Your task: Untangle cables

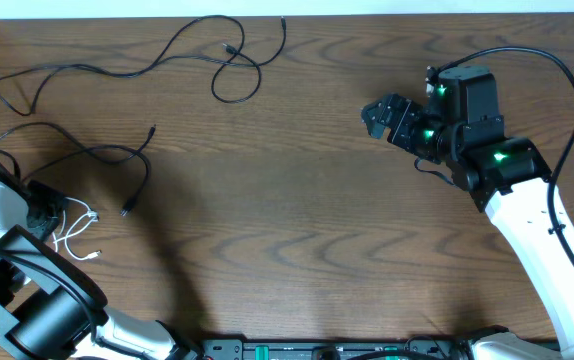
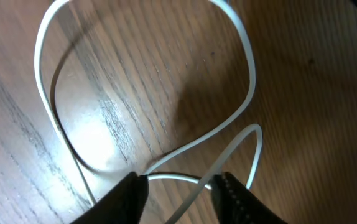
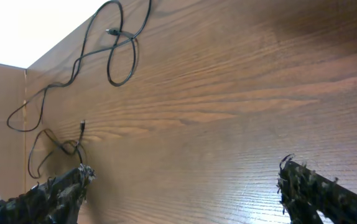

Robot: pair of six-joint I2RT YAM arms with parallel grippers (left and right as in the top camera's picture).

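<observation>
Starting at the left edge: the left gripper (image 2: 180, 182) sits low over the table (image 1: 297, 220), near the middle of that edge. Its wrist view shows the two fingers (image 2: 125, 198) partly apart. The gap between them is clearly wider than any cord. The white cord (image 2: 252, 78) stands up off the wood right there. One strand runs crosswise through the gap and meets the tip of the finger on the left of that view. A second strand crosses it close to the other finger. Nothing is pinched yet, but the fingers are closing around the cord to grasp it. The rest of the white cord curls away in a large open loop.

Just right of the left arm and further back lies a first black cord (image 1: 143, 180). It makes a loose loop, and its two plug ends are spread apart. It lies near the white cord, and I cannot tell if the two touch.

Along the back edge, a second black cord (image 1: 233, 99) wanders from the left side toward the centre and ends in a small twisted loop. It is clear of the other two.

Right side: the right gripper (image 3: 185, 169) hovers above bare wood, well apart from every cord. Its fingers are spread wide and hold nothing.
</observation>
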